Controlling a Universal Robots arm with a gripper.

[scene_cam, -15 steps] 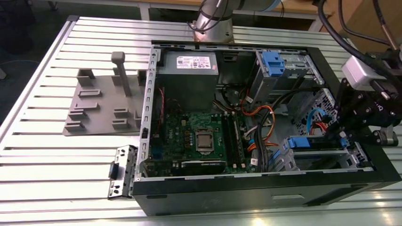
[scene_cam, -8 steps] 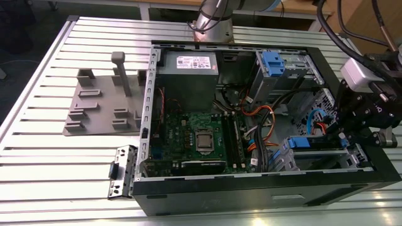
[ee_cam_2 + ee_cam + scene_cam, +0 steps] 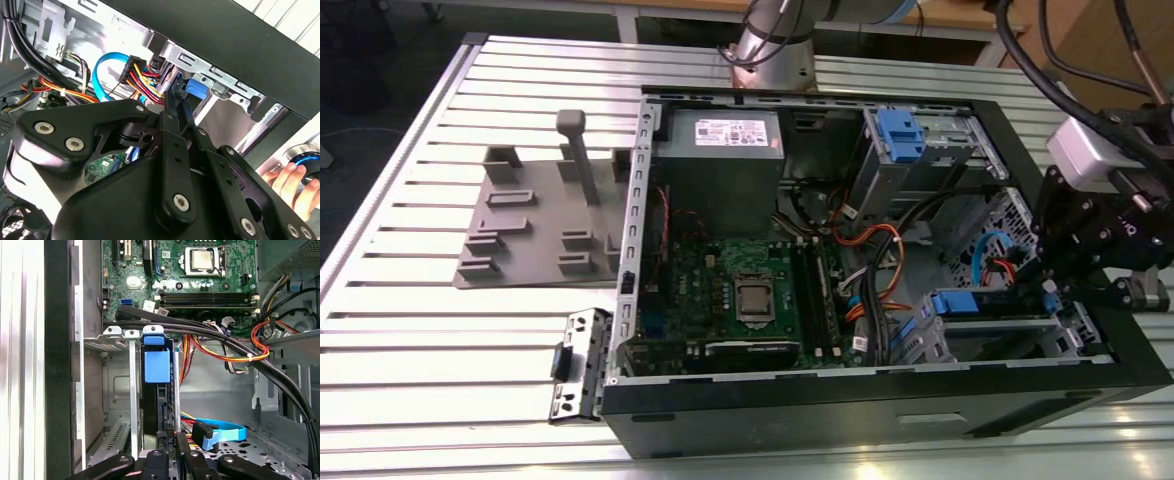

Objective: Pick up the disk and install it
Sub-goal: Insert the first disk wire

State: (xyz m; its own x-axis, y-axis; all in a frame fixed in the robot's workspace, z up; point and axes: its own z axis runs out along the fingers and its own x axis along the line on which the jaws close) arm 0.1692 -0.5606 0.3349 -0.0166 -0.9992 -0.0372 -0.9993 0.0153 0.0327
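Inside the grey metal drive cage (image 3: 112, 340) at one corner of the open computer case (image 3: 854, 425), the disk (image 3: 156, 365) stands on edge in its slot. It shows a flat slab, dark along its narrow side and capped by a smooth blue plastic carrier tab. My gripper (image 3: 175, 440) sits at the disk's near edge. In both wrist views my black, bolted fingers (image 3: 172, 107) are drawn almost together, and I cannot tell whether they pinch the carrier or merely press against it.

A glossy blue flat cable (image 3: 225, 432) curls just beside me. Bundled black, red, orange and yellow wires (image 3: 225, 352) cross above the cage toward the green motherboard (image 3: 734, 290). A boxy grey power supply (image 3: 720, 140) fills the far corner of the case.

The case lies on a ribbed aluminium table (image 3: 400, 330), where a matte grey moulded fixture (image 3: 520, 220) rests at the exterior view's left. A person's hand (image 3: 287, 182) rests outside the case wall.
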